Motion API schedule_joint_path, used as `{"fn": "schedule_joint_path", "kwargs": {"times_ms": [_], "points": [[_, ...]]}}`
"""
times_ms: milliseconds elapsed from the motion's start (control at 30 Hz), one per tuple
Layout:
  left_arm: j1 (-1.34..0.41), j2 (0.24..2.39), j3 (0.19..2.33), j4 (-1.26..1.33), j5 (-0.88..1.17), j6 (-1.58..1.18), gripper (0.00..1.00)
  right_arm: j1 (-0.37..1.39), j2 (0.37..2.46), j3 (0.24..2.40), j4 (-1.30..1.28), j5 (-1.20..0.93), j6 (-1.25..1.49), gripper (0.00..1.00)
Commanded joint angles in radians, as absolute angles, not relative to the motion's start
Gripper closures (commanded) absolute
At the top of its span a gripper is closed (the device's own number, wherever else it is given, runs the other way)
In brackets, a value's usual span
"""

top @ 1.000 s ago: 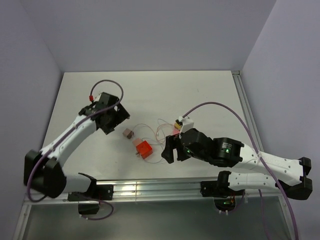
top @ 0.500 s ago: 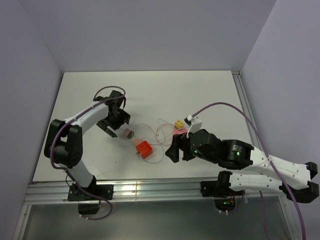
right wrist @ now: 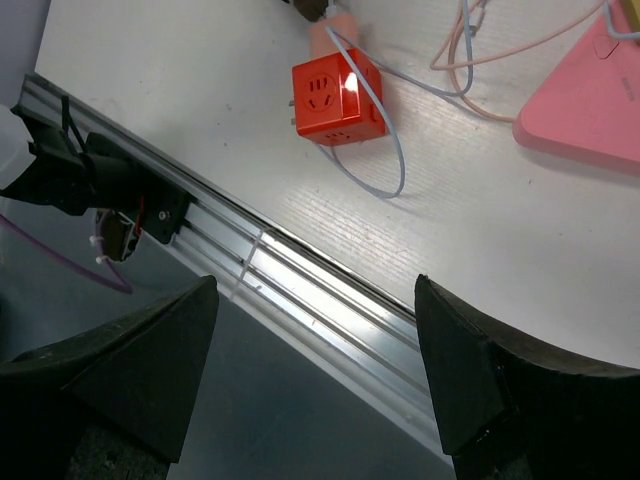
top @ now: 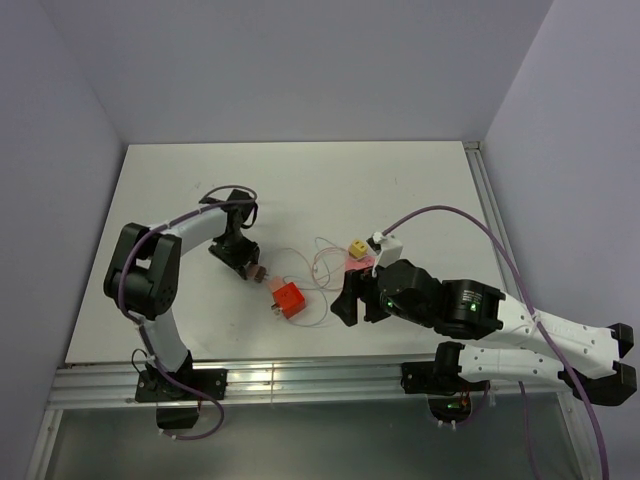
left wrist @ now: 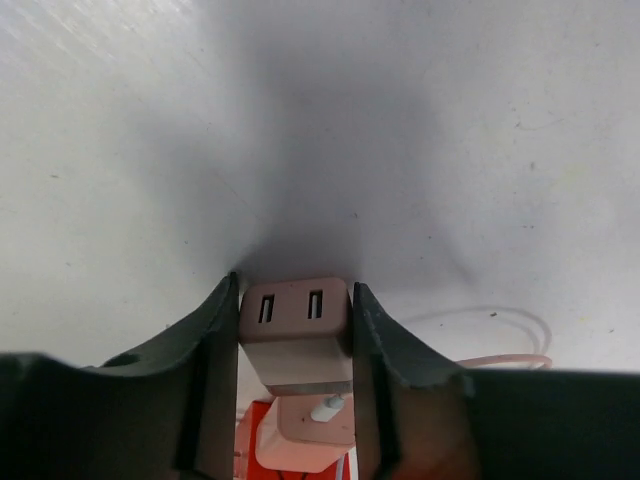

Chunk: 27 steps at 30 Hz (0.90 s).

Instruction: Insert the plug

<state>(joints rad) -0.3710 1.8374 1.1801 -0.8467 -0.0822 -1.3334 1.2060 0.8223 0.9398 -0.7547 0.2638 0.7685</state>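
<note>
The plug (left wrist: 295, 335) is a beige-pink adapter block with two USB slots, lying on the white table (top: 300, 180). My left gripper (left wrist: 295, 288) is shut on it, one dark finger against each side. In the top view the plug (top: 258, 268) sits at the tip of the left gripper (top: 248, 262), just up-left of the orange socket cube (top: 289, 298). The right wrist view shows that cube (right wrist: 335, 95) with a pink block against its far side. My right gripper (right wrist: 315, 290) hangs open high over the table, to the right of the cube in the top view (top: 347, 298).
A small yellow cube (top: 355, 246) and a flat pink piece (right wrist: 585, 100) lie right of the orange cube. Thin pale cables (top: 312, 262) loop between them. An aluminium rail (top: 300, 375) runs along the near table edge.
The left gripper came down and to the right onto the plug, and its fingers closed from wide open against the plug's sides. The right arm shifted slightly, then stayed still.
</note>
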Motion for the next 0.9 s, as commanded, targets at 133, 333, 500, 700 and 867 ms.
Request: {"fn": "schedule_joint_path", "kwargs": {"times_ms": [133, 333, 500, 700, 867], "points": [[-0.371, 1.783, 1.075, -0.716, -0.052, -1.338, 0.99, 1.203, 0.842, 0.937, -0.73, 0.278, 0.77, 0.14], [-0.359, 1.651, 1.115, -0.794, -0.23, -1.218, 1.0, 1.203, 0.873, 0.946, -0.718, 0.273, 0.759, 0.14], [-0.383, 1.288, 1.063, -0.695, -0.256, -0.98, 1.0, 1.203, 0.897, 0.959, -0.643, 0.227, 0.701, 0.15], [-0.4, 0.967, 0.928, -0.517, 0.145, -0.929, 1.0, 1.183, 0.96, 0.982, -0.413, 0.104, 0.543, 0.18], [-0.452, 0.864, 0.861, -0.519, 0.232, -1.017, 1.0, 1.173, 1.083, 1.057, -0.253, 0.058, 0.454, 0.18]]}}
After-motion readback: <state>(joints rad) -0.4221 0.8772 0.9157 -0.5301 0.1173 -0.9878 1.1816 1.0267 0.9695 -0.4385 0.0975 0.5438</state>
